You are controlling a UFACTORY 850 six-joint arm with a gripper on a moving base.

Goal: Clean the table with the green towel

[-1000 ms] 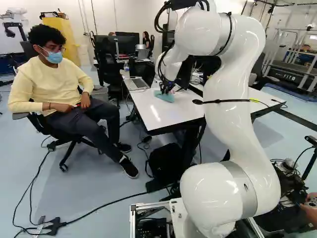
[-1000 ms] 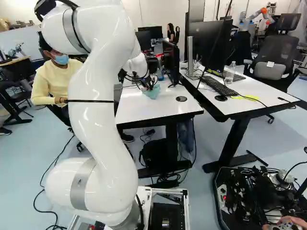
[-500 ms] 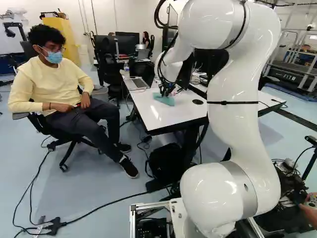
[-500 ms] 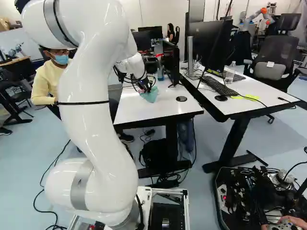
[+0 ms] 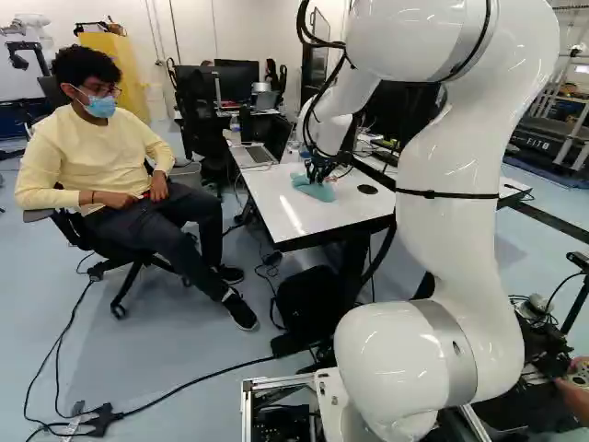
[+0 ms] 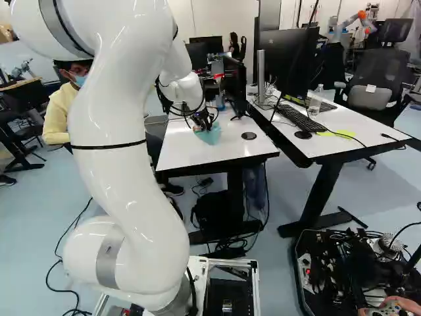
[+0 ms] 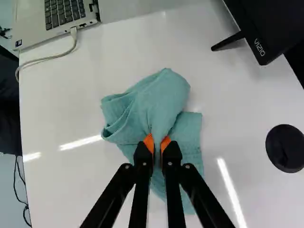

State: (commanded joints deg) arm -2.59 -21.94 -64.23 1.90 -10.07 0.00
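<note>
Claw (image 5: 319,173) grips a fold of the green towel (image 7: 164,97). Cloth lies bunched on the desk (image 7: 71,109), between the black disc (image 7: 285,148) and the laptop (image 7: 59,21) at the left edge.

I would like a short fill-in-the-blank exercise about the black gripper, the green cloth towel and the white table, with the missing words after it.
1. The black two-fingered gripper is shut on the blue-green cloth towel, and its pads are coloured ____.
2. The towel lies crumpled on the smooth table, whose top is coloured ____.
3. The pale thin cable is plugged into a silver ____.

Missing words: orange; white; laptop.
</note>
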